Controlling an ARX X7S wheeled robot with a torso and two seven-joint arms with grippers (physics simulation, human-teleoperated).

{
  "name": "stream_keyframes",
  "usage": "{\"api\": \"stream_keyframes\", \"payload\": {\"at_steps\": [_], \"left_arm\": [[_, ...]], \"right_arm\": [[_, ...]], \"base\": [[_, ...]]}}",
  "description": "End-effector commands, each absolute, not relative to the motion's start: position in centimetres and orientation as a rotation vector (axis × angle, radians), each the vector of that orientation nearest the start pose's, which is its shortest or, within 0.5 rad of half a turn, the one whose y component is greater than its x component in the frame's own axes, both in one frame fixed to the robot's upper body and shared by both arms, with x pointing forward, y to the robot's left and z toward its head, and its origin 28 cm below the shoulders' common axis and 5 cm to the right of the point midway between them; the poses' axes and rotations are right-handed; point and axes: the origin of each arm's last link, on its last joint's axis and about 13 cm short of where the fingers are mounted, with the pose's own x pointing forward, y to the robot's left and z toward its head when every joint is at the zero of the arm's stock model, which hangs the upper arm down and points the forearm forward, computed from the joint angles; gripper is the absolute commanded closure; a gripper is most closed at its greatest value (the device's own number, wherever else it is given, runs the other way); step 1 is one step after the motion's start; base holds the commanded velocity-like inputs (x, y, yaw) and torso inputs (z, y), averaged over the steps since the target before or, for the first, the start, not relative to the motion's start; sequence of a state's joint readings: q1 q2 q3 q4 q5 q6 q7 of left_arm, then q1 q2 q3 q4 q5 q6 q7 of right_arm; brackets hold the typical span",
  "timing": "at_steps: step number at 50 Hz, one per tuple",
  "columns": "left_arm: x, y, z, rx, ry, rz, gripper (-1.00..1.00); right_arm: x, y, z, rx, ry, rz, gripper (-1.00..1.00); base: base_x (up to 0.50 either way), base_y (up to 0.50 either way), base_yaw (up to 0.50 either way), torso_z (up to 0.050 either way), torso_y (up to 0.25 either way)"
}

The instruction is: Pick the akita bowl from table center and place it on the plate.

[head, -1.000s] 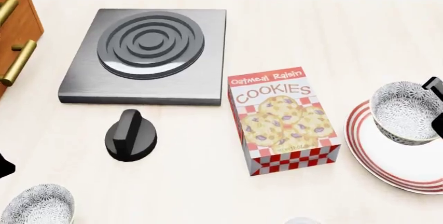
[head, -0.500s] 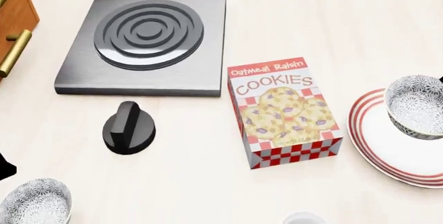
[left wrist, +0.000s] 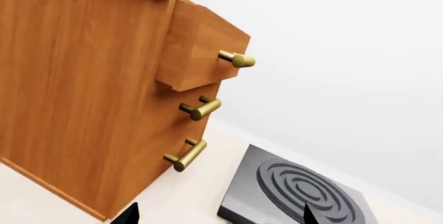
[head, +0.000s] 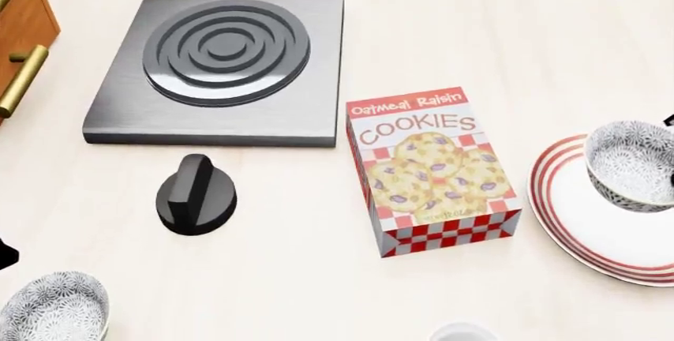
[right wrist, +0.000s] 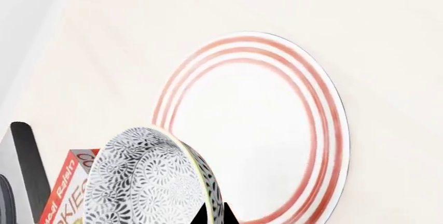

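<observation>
The akita bowl (head: 632, 163), white with a dense grey-black pattern, hangs tilted over the back part of the plate (head: 589, 234) at the head view's right edge. The plate is wide and white with red rings. In the right wrist view my right gripper (right wrist: 215, 218) is shut on the akita bowl (right wrist: 152, 180), one dark fingertip on each side of its rim, with the plate (right wrist: 263, 120) behind it. Whether bowl and plate touch I cannot tell. My left gripper (left wrist: 219, 219) stands open and empty near the wooden cabinet.
A cookie box (head: 432, 171) stands just left of the plate. Left of it lie a grey hotplate (head: 221, 65) and a black knob (head: 197, 195). A second patterned bowl (head: 53, 309) sits front left, a white cup (head: 463, 333) at the front edge, a drawer cabinet (left wrist: 104, 89) far left.
The bowl has moved right and slightly down over the plate, held by my right gripper. The head view has shifted, so the table's things sit a little higher. The left arm barely moved.
</observation>
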State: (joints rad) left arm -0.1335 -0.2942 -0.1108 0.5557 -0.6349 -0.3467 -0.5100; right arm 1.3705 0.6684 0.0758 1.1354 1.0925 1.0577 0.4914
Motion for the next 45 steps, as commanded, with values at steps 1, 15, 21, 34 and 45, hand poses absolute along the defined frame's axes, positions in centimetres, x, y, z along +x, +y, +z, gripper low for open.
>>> {"api": "stream_keyframes", "payload": {"at_steps": [1,15,21,34,45], "left_arm": [[21.6,25.2,14.5,-0.347,-0.264,0.274,-1.00],[21.4,25.2,14.3,-0.345,-0.260,0.276,-1.00],[21.4,25.3,14.3,-0.348,-0.260,0.275,-1.00],[21.5,25.6,14.9,-0.363,-0.273,0.280,-1.00],[21.5,25.6,15.0,-0.363,-0.276,0.279,-1.00]], "right_arm": [[35.4,-28.6,23.3,0.930,0.626,-0.343,1.00],[35.7,-28.1,22.3,0.947,0.632,-0.341,1.00],[36.1,-27.6,21.8,0.944,0.640,-0.338,1.00],[36.4,-27.2,21.4,0.955,0.643,-0.364,1.00],[36.4,-27.5,21.3,0.977,0.623,-0.396,1.00]], "base": [[0.00,0.00,0.00,0.000,0.000],[0.00,0.00,0.00,0.000,0.000],[0.00,0.00,0.00,0.000,0.000],[0.00,0.00,0.00,0.000,0.000],[0.00,0.00,0.00,0.000,0.000]]}}
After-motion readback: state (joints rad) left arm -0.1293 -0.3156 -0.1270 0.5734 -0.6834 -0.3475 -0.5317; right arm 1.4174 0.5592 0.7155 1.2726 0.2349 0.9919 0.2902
